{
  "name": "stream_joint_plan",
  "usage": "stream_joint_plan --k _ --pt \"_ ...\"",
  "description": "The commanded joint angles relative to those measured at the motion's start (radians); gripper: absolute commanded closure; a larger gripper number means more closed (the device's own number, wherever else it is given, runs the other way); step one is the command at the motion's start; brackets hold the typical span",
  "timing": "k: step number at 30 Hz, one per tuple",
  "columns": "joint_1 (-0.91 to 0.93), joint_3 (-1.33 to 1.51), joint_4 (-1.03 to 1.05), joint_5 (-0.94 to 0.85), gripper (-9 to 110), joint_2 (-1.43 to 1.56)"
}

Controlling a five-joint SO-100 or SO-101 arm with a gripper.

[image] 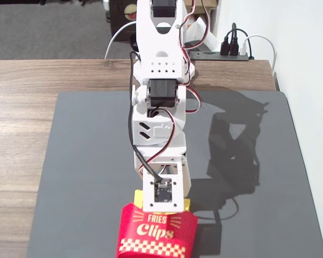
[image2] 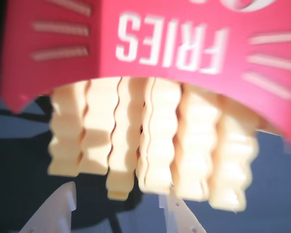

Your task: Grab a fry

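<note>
No fry has been taken yet — the job is at the approach stage, with the grab itself and the pull-out still to come. In the wrist view the claw (image2: pixel 119 206) is spread open and empty, its two white fingertips showing at the bottom edge, one low on the left and one right of centre, with a clear gap between them.

The fries stand in a row inside the red carton (image2: pixel 150 39), their wavy ends sticking out past its rim toward the camera. The likeliest target, a fry (image2: pixel 122 145) near the middle of the row that reaches a little further out than those beside it, points into the gap between the tips; its end looks close to them but not touching.

From the fixed view the arm hangs right over the carton (image: pixel 156 234), which rests on a dark mat (image: pixel 86 161) on the wooden surface (image: pixel 21 107). The claw itself is hidden there behind the wrist — only a sliver of yellow shows at the carton's mouth.
</note>
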Motion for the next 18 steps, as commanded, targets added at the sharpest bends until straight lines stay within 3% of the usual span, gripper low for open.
stream_joint_plan --k 1,5,18 --pt "-0.005 -0.044 -0.025 0.009 80 0.0" --pt "-0.005 -0.044 -0.035 0.018 80 -0.008" --pt "-0.006 -0.044 -0.049 0.048 100 -0.011"
